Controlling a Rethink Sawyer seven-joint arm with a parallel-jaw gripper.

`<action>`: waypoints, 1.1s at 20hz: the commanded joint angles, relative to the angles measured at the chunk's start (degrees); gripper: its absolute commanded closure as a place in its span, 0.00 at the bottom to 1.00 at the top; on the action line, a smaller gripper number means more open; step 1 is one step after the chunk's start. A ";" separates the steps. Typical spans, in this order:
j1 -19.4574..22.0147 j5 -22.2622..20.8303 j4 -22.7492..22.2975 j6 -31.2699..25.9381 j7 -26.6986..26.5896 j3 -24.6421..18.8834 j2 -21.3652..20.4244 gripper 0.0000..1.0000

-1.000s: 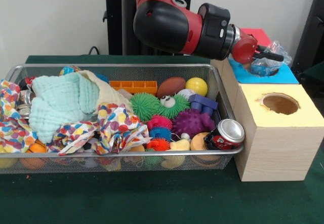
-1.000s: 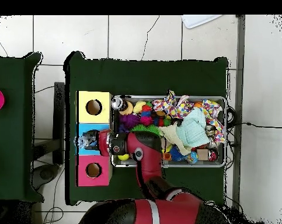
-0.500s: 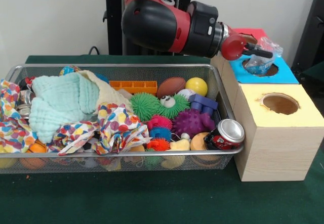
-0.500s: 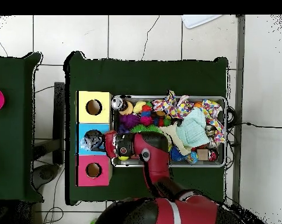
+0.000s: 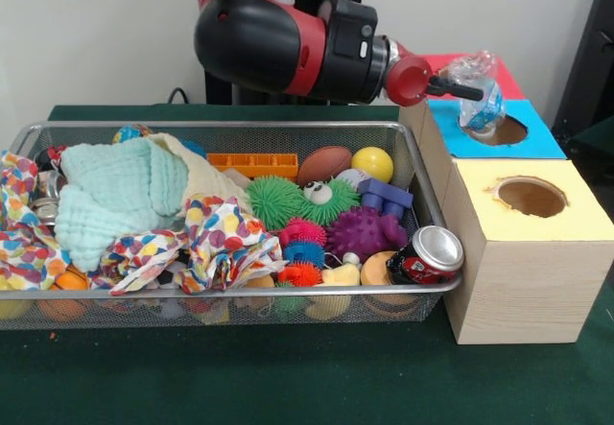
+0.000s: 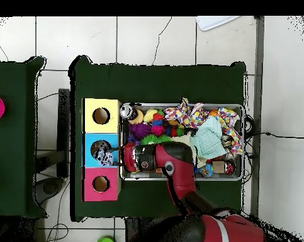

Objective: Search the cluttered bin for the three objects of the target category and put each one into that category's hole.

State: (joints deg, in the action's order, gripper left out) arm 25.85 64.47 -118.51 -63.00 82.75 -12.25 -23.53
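My gripper [image 5: 468,89] reaches from the left over the blue top panel [image 5: 539,143] of the wooden box. It is shut on a clear, wrinkly plastic bottle [image 5: 481,106]. The bottle hangs upright with its lower end at the round hole [image 5: 506,133] in that panel. In the overhead view the bottle [image 6: 102,153] covers part of the hole and the gripper [image 6: 119,155] is just beside it. The wire-mesh bin [image 5: 240,126] is full of toys and cloths. No other clear bottle shows in it.
A silver and red drink can [image 5: 427,254] lies in the bin's near right corner. A mint cloth [image 5: 115,190] and spotted cloths [image 5: 225,238] cover the bin's left half. The yellow-topped hole [image 5: 531,197] is nearer the camera; the red-topped hole [image 6: 101,183] is beyond the blue.
The arm has drawn back toward the bin, carrying the bottle from the blue panel's far side to over the hole. The bottle now hangs more upright.
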 commanded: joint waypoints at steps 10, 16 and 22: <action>3.94 -3.72 6.06 7.62 -4.43 -3.77 4.13 0.00; 3.01 -11.13 11.75 -1.33 10.50 -2.95 7.96 0.00; 1.77 -2.27 8.03 8.25 3.35 -4.86 4.87 0.00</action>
State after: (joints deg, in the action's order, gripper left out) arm 28.62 57.95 -113.77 -63.00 82.78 -12.99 -20.01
